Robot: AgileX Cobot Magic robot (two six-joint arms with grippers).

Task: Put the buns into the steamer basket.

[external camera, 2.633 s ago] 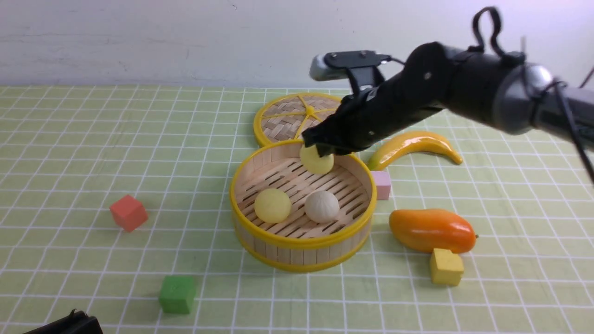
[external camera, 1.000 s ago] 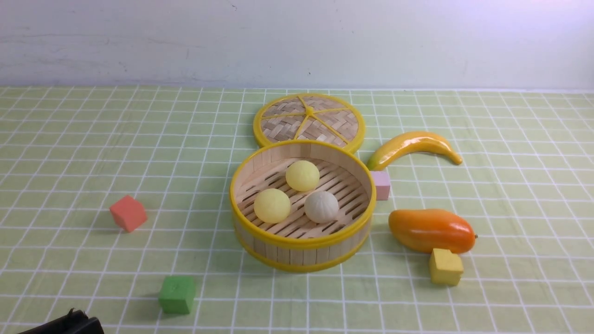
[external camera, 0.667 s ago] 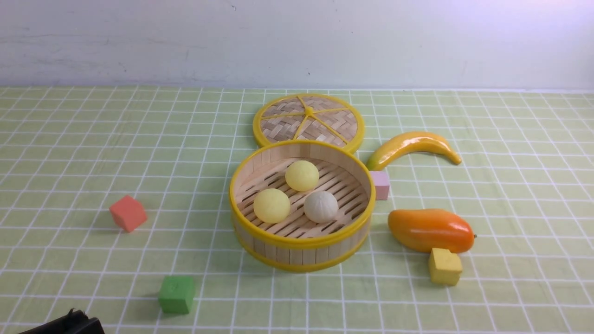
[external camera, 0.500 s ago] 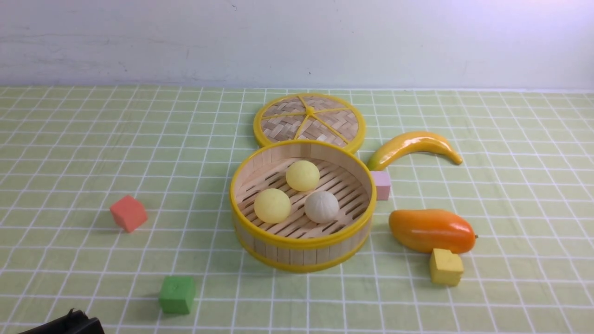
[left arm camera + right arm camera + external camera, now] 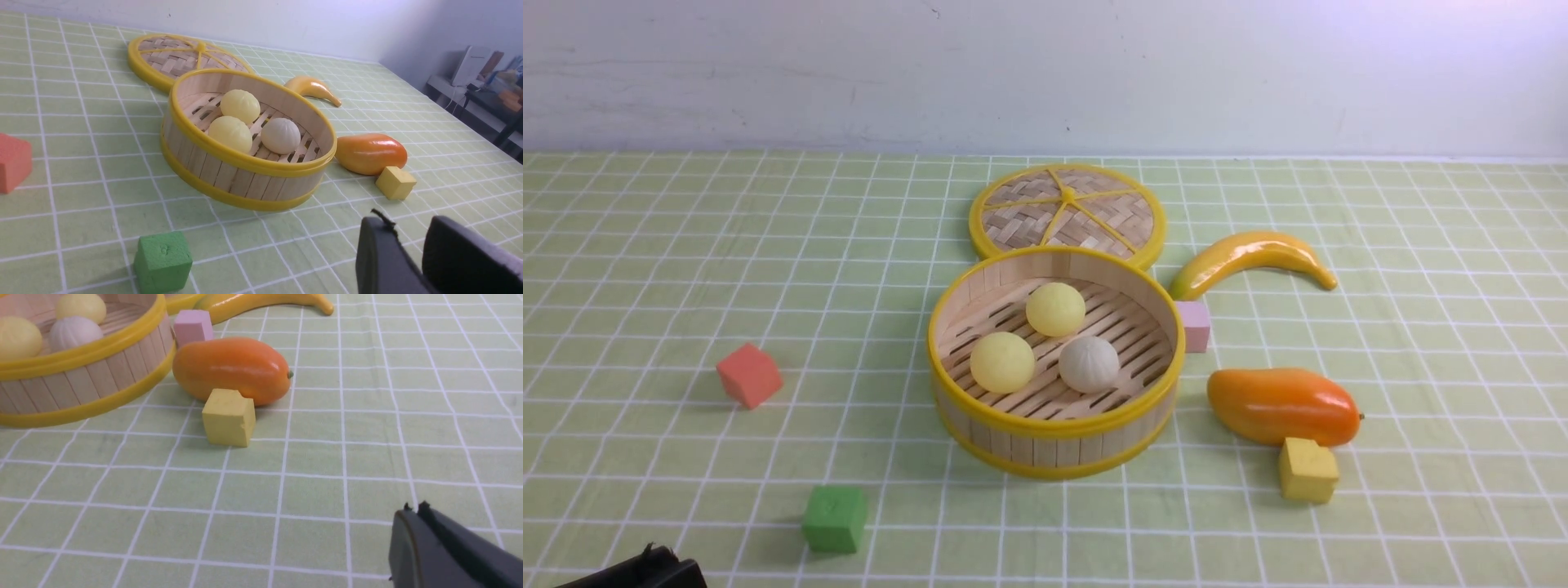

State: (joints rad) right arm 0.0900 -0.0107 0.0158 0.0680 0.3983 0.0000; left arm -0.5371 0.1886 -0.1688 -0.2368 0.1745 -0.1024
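The steamer basket [image 5: 1054, 425] stands mid-table with all three buns on its slatted floor. One pale yellow bun [image 5: 1055, 309] lies at the back, another yellow one [image 5: 1002, 362] at the front left, and the off-white pleated one [image 5: 1089, 364] at the front right. My left gripper [image 5: 408, 228] is open and empty, high over the cloth, well short of the basket [image 5: 245, 157] on its near left side. My right gripper [image 5: 414, 508] is shut on nothing, near the table's front right, apart from the basket [image 5: 81, 388].
The flat woven lid [image 5: 1066, 212] lies behind the basket. A banana [image 5: 1250, 257], pink cube [image 5: 1194, 325], mango [image 5: 1282, 406] and yellow cube [image 5: 1307, 469] sit to its right. A red cube [image 5: 749, 375] and green cube [image 5: 834, 518] sit to its left.
The right arm, earlier over the basket with a yellow bun in its jaws, has let it go and pulled back out of the front view. Nothing has moved in the last second.
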